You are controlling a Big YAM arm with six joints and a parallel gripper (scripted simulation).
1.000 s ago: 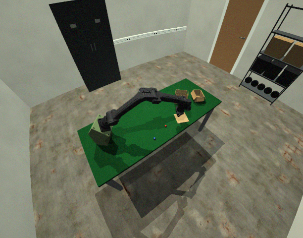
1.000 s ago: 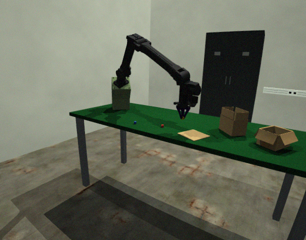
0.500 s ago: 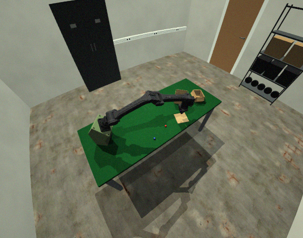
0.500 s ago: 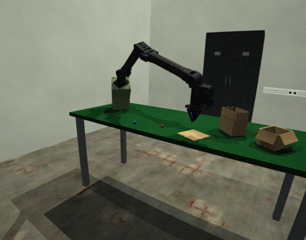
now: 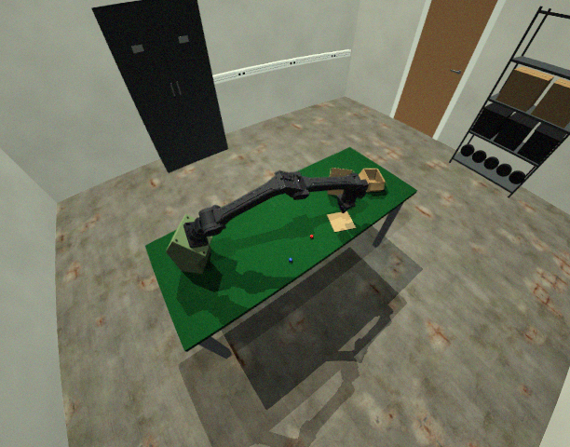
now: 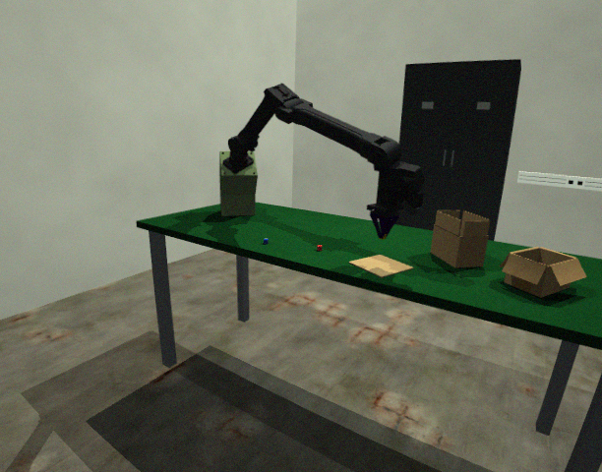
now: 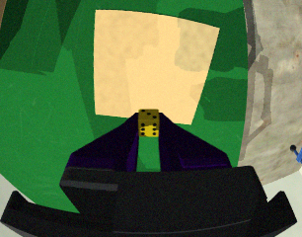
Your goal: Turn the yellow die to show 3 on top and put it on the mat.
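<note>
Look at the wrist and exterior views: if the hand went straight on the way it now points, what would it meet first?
The hand, shut on the yellow die, points down. Probably the tan mat's near edge, die first; depth is unclear, so it could be the green table beside it.

On the green table [image 6: 311, 231] I count three dice — one yellow die [image 7: 149, 122], one red die [image 6: 319, 247], one blue die [image 6: 265, 240]. There are two cardboard boxes [image 6: 459, 237] at the right of the frame, one flat mat [image 6: 381, 265] and one arm [image 6: 336, 129].
</note>
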